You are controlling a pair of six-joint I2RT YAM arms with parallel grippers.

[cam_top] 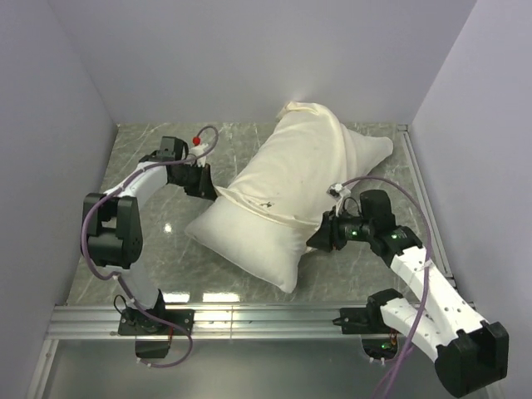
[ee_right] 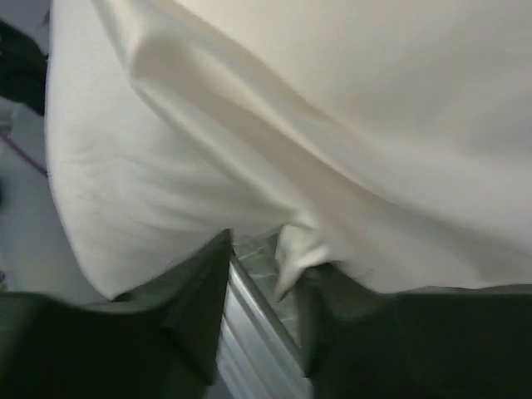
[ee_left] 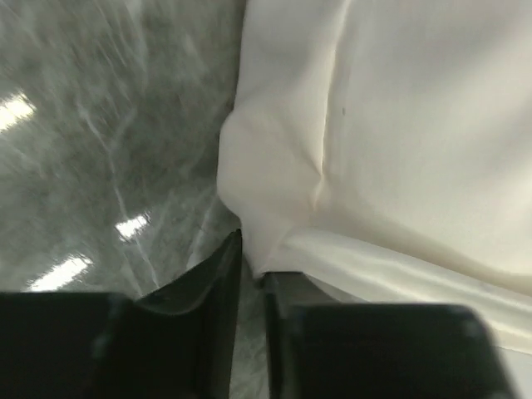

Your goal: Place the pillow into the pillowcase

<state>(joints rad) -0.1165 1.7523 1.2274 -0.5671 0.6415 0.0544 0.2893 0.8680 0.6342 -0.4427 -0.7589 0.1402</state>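
On the grey marble-look table top, a plump bright white stuffed pillow lay on a slant, partly inside a thin cream, slightly shiny fabric pillowcase. The cream sack covered the far, right part of the cushion, up to the back wall. The near, left end of the white cushion stuck out bare. The sack's open edge ran across the cushion from one arm to the other. The left gripper sat at the left end of that edge. In its own wrist view, the left gripper had its black jaws just a little apart, with a thin slit between them. A corner of the cream cloth sat right at the tips, not squeezed. The right gripper sat at the right end of the edge, near the pillow's near corner. In the right wrist view, the right gripper had let go, its jaws apart. A small fold of cream cloth hung beside one finger, and the white cushion bulged above the other.
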